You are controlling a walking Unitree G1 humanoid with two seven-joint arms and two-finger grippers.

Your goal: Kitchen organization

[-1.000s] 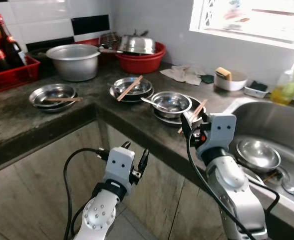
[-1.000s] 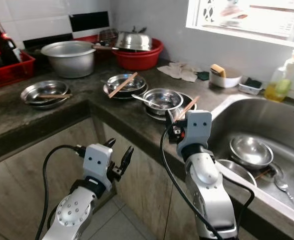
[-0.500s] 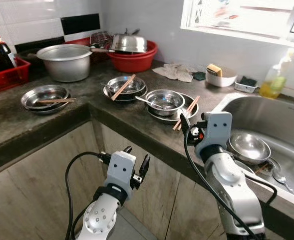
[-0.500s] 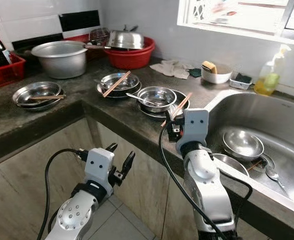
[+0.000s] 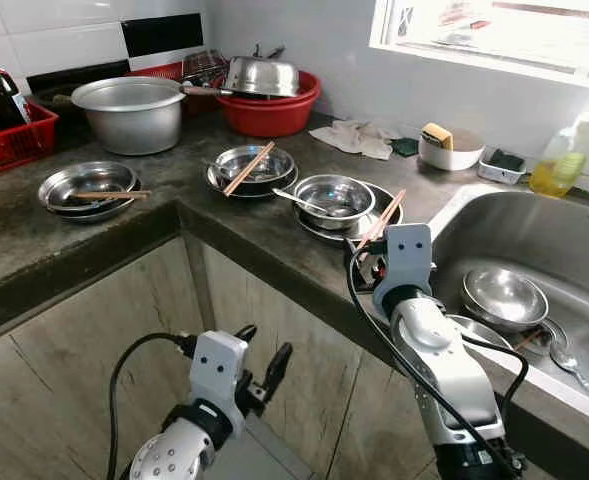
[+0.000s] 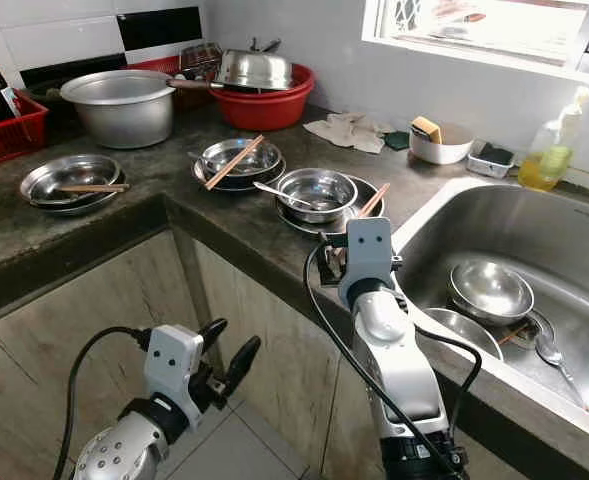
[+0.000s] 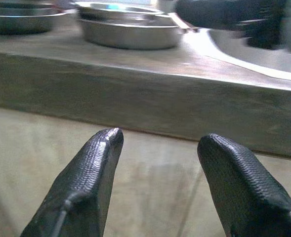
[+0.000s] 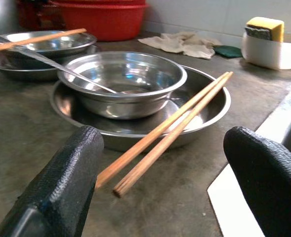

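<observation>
A pair of wooden chopsticks (image 8: 170, 131) rests on the rim of a steel plate (image 8: 209, 106) that holds a steel bowl (image 8: 123, 81) with a spoon in it. My right gripper (image 8: 160, 168) is open at counter level. One finger stands on each side of the chopsticks' near ends, not touching them. From the head, the same gripper (image 5: 369, 262) sits at the counter edge beside that plate. My left gripper (image 6: 229, 348) hangs open below the counter, facing the cabinet front, with nothing between its fingers (image 7: 98, 158).
Another bowl with chopsticks (image 5: 252, 165) and a plate with chopsticks (image 5: 86, 188) lie further left. A big pot (image 5: 134, 110), red basin (image 5: 274, 100) and red bottle crate (image 5: 9, 125) stand behind. The sink (image 5: 564, 240) on the right holds steel bowls (image 5: 502, 295). Sponge bowl (image 5: 449, 148), soap bottle (image 5: 559, 165).
The head view has shifted. My right gripper has come down and in toward the chopsticks at the plate's edge. My left arm sits lower in view.
</observation>
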